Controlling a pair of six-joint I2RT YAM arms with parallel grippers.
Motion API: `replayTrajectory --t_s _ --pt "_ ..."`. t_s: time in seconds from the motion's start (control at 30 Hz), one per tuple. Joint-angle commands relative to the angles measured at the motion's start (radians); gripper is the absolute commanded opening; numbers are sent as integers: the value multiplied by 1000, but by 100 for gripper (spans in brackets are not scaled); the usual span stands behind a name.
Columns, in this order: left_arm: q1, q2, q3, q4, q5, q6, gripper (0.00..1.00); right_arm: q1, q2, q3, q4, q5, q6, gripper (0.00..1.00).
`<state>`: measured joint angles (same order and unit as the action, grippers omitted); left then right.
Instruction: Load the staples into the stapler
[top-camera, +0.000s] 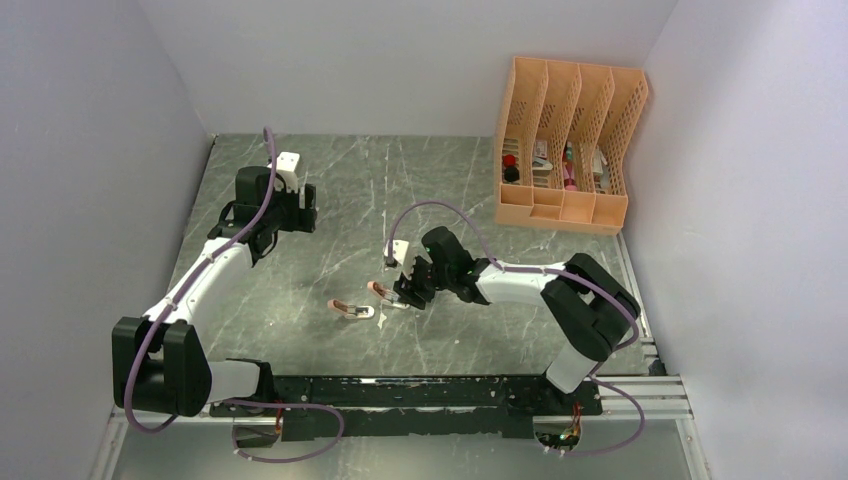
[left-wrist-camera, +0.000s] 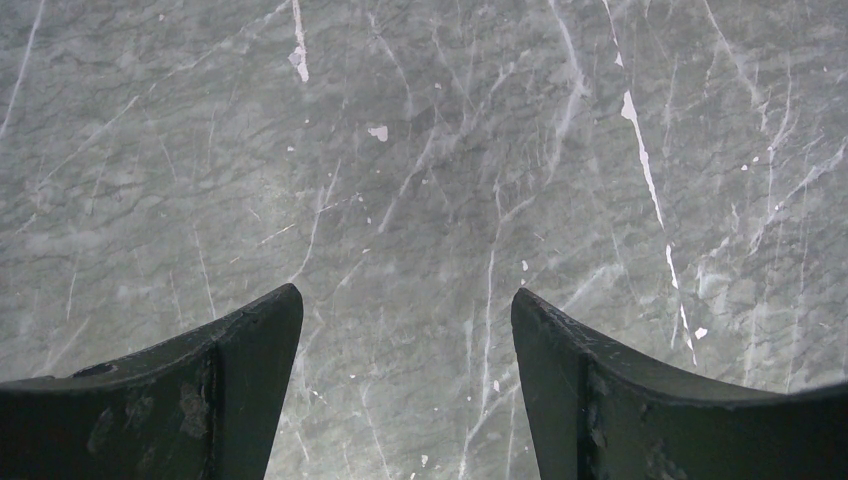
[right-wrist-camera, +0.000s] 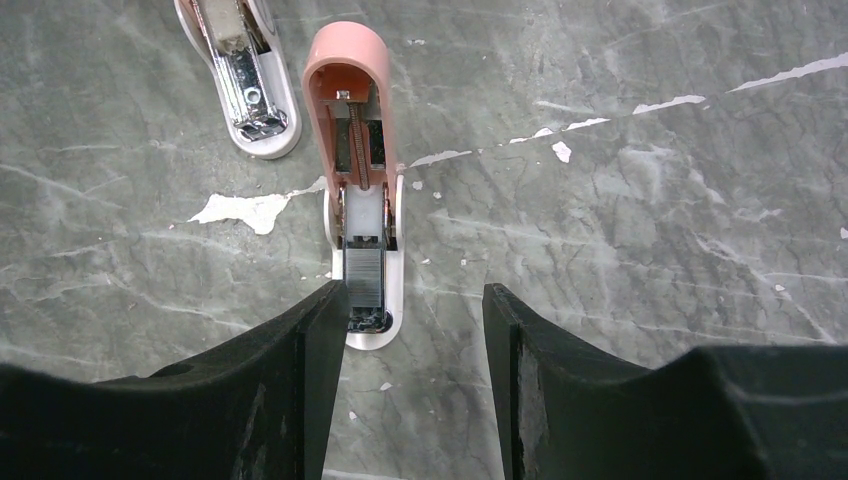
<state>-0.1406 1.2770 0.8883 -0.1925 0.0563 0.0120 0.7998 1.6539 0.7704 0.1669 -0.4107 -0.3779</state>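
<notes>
We have the stapler (right-wrist-camera: 352, 110) lying open on the table (right-wrist-camera: 650, 250), its pink lid tipped away from us with the spring showing along its inside. The staples (right-wrist-camera: 366, 277) sit in the channel at the near end of the white base, a short silvery strip, so we judge the loading itself done or nearly so. Whether the strip is pushed fully home we cannot tell.

Our right gripper (right-wrist-camera: 415, 300) hangs just over that near end, jaws partly apart and holding nothing. One of its fingers (right-wrist-camera: 310, 350) overlaps the edge of the base, and we cannot tell if it touches. Our left gripper (left-wrist-camera: 405, 305) is well away over bare table, jaws wide, empty.

Another stapler (right-wrist-camera: 245, 80) lies just beside the first, also open.

What is left, as we read it, is closing the lid. That calls for reaching past the strip to the lid's far end and folding it toward us over the channel, without knocking the staples out or letting the light base slide
</notes>
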Motion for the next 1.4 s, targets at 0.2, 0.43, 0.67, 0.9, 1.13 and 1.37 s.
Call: replayTrajectory --t_s 0.2,0.43,0.67,0.9,1.13,1.37 --pt "-4 8 20 -9 18 11 81 -3 -14 24 13 -9 10 56" --pt "-4 6 19 -9 19 11 81 -4 -12 32 41 -4 16 56" --pt "-4 7 19 -9 17 11 81 -6 0 32 46 17 15 56" --pt "-4 8 20 -9 18 11 81 -6 12 28 44 10 14 56" --pt "-4 6 20 -10 19 11 81 -5 34 17 63 3 17 56" --pt "-4 7 19 -9 18 10 81 -6 49 2 57 3 13 56"
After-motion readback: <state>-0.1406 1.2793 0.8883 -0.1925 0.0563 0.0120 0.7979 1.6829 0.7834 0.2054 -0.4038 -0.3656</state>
